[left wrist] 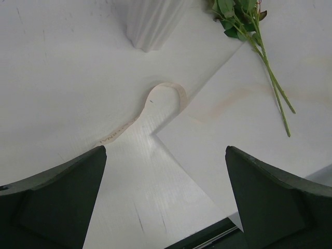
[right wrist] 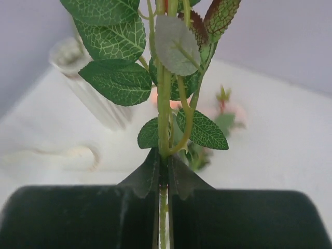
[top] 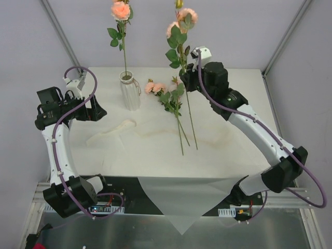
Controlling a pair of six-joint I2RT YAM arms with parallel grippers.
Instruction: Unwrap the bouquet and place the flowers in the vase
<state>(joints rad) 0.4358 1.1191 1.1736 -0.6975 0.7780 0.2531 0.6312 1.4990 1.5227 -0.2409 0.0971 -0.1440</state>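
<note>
Pinching one rose stem (right wrist: 164, 111), right jaws hover; vase (top: 129, 94) holds another rose (top: 121, 10).

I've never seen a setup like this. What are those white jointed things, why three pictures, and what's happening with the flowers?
Those are two robot arms bolted to the table. The wide picture comes from a camera above and behind them; the others come from a camera on each wrist, showing that arm's own dark fingers. The right fingers are shut on the stem of a rose. The left fingers are open and empty. On the table stands a ribbed white vase with another rose in it; beside it lie more roses, a cream ribbon and the white wrapping sheet.
</note>
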